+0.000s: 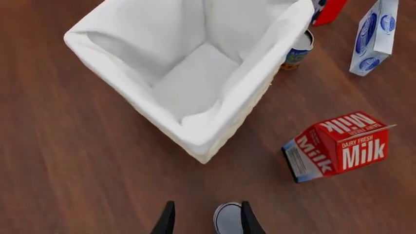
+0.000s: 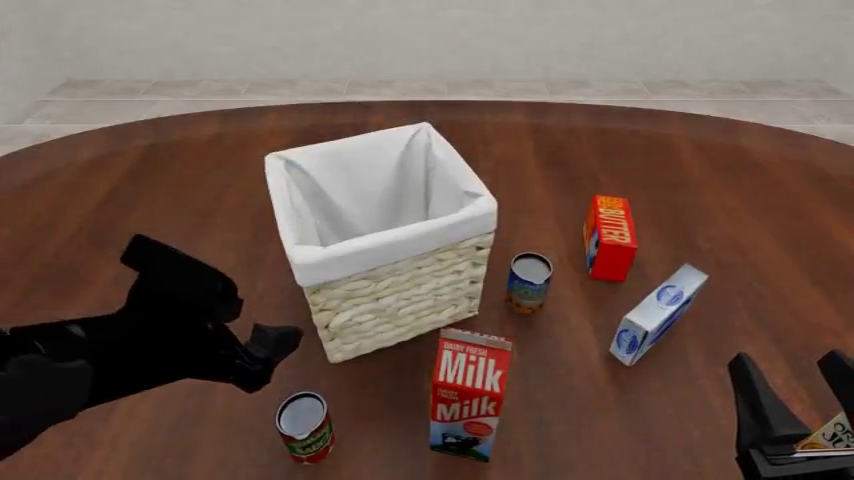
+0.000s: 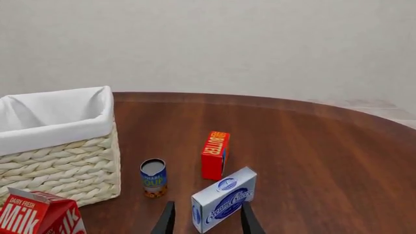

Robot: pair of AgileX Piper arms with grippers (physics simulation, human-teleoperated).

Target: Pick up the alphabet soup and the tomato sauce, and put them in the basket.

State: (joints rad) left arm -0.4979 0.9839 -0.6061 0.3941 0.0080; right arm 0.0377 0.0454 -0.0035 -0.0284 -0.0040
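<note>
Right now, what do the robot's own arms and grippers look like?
Both are matte black. The left arm is bulky and angular, with no cables or markings showing. The right gripper ends in two tapered, pointed jaws.

Light: glowing evenly, bright, diffuse
Shadows: lying faintly beside the tall pale woven wicker basket (image 2: 395,290)
Focus: staying sharp throughout
Glare: showing none

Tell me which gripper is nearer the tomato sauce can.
Left. The left gripper hovers just above the tomato sauce; the right gripper sits far across the table.
</note>
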